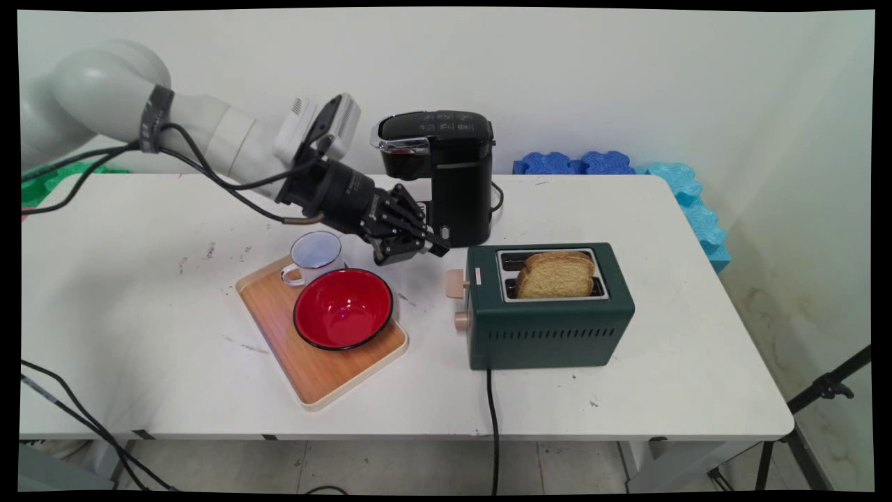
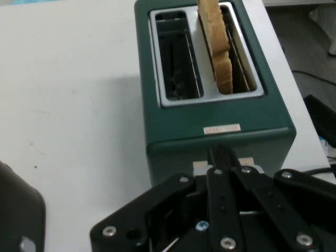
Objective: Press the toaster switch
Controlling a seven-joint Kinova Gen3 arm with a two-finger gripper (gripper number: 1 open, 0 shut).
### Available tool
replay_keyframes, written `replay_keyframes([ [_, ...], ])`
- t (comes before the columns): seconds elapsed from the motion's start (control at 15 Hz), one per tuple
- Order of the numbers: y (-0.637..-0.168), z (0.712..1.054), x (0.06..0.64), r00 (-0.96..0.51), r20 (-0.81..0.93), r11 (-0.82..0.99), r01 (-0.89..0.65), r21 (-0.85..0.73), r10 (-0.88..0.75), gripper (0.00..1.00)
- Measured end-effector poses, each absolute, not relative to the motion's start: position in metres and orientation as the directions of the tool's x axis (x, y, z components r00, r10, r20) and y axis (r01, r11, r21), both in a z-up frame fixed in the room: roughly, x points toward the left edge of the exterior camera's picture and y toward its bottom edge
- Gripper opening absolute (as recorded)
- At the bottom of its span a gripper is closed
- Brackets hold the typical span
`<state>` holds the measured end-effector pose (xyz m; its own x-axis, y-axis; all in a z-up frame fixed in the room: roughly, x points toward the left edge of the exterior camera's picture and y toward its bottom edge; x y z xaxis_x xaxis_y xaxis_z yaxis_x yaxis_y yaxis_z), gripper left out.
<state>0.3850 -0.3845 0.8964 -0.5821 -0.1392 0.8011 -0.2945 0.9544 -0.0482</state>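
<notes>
My black gripper (image 1: 439, 246) hangs shut and empty just left of a dark green toaster (image 1: 550, 328), a little above its beige lever (image 1: 456, 282). A slice of toast (image 1: 555, 275) stands up out of the slot nearer the camera; the far slot is empty. In the hand view the closed fingers of the gripper (image 2: 222, 153) meet in front of the toaster (image 2: 173, 136), right over the lever (image 2: 199, 167), with the toast (image 2: 218, 47) in the right-hand slot. I cannot tell whether the fingers touch the toaster.
A black coffee machine (image 1: 446, 174) stands just behind the gripper. A wooden tray (image 1: 313, 376) left of the toaster carries a red bowl (image 1: 343, 308) and a white mug (image 1: 315, 254). The toaster's cable (image 1: 492, 418) runs off the front edge. Blue foam mats (image 1: 578, 162) lie at the back right.
</notes>
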Motion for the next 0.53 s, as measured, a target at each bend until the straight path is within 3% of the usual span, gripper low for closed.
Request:
replay_keyframes([
  [0.53,-0.387,0.874,0.382,-0.587,0.795,0.955,-0.296,-0.034,-0.154,0.0],
])
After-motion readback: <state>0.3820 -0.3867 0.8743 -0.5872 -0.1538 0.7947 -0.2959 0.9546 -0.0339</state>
